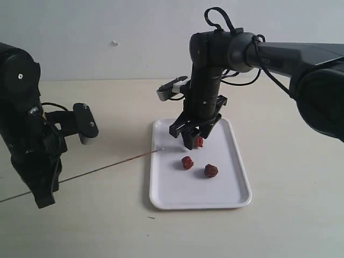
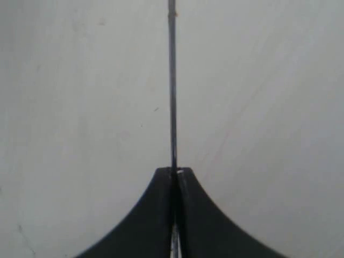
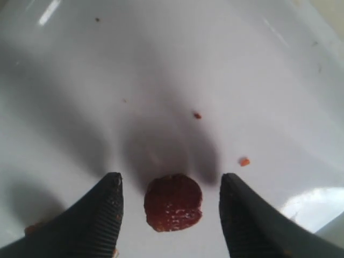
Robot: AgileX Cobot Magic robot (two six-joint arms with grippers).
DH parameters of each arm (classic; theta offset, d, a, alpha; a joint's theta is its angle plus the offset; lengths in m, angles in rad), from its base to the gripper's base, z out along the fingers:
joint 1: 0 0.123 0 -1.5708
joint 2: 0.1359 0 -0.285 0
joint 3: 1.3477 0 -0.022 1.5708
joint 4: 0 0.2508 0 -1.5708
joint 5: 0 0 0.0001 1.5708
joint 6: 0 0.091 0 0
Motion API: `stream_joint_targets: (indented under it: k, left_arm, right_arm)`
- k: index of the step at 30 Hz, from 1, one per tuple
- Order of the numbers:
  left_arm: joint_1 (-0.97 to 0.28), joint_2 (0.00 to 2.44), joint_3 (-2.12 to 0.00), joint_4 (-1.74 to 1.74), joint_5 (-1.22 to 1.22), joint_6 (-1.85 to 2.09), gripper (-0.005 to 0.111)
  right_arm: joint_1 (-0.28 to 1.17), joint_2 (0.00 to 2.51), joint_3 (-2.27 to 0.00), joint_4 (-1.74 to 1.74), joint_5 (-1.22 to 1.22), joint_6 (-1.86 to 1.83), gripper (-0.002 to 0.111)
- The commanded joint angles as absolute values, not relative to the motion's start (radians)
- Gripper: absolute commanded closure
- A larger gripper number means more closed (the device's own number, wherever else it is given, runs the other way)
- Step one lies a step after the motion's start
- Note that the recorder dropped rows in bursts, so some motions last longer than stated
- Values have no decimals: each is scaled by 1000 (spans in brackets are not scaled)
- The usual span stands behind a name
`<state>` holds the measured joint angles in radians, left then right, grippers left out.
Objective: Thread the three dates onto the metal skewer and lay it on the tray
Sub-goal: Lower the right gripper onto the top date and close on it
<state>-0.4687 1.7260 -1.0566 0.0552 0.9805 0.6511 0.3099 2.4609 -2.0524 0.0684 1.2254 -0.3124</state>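
Note:
The white tray lies mid-table with the three dates on it. Two dates lie loose near its middle. The third date rests on the tray floor between the fingers of my right gripper, which stands open with a gap on each side of it. My left gripper is shut on the metal skewer. The skewer runs slanted from the left edge of the exterior view to the tray's left rim.
Small reddish crumbs dot the tray floor. A dark speck lies on the beige table in front of the tray. A pale wall closes the far side.

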Motion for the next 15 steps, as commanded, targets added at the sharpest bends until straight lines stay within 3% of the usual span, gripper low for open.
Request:
stream_joint_targets:
  k: [1,15]
  left_arm:
    - [-467,1722,-1056,42,970,651,107]
    - [-467,1722,-1056,40,970,651,107]
  right_arm:
    - [313,2457,-2048,69,1221,-310,55]
    - [313,2457,-2020,66,1221,-318,55]
